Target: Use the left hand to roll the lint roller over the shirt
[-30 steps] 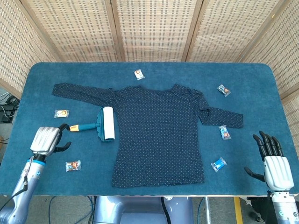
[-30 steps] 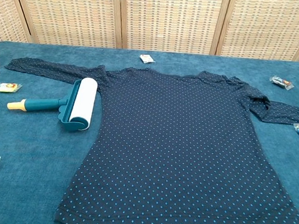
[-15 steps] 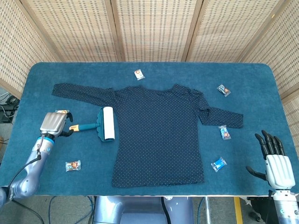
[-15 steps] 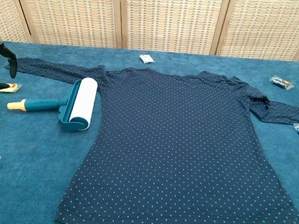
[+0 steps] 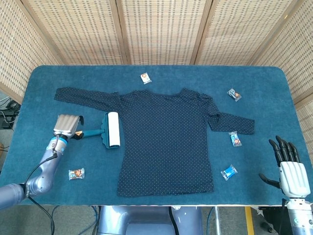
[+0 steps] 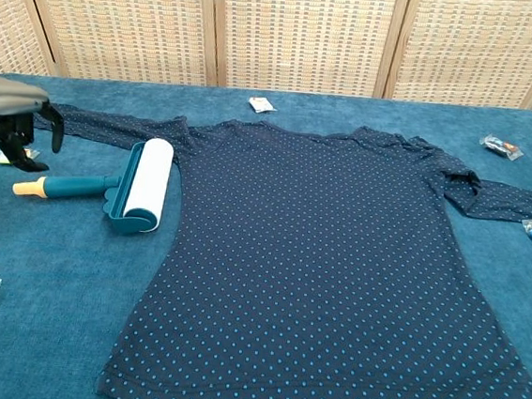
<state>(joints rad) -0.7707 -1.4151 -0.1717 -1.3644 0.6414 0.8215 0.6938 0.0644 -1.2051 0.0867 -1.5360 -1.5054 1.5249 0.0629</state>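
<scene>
The left hand (image 5: 67,126) has travelled in over the last second to hover just above the yellow end of the lint roller (image 5: 104,130), fingers apart and holding nothing. The roller lies flat just beside the left edge of the polka-dot shirt (image 5: 166,142), untouched. Grasping the handle looks imminent. The right hand (image 5: 291,172) rests spread, well to the shirt's right.

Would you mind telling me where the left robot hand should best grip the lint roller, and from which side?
Probably the slim teal handle of the lint roller, near its yellow tip. It lies flat, pointing away from the shirt toward the left robot hand, so come from above on that side. The white drum is sticky and bulky.
</scene>
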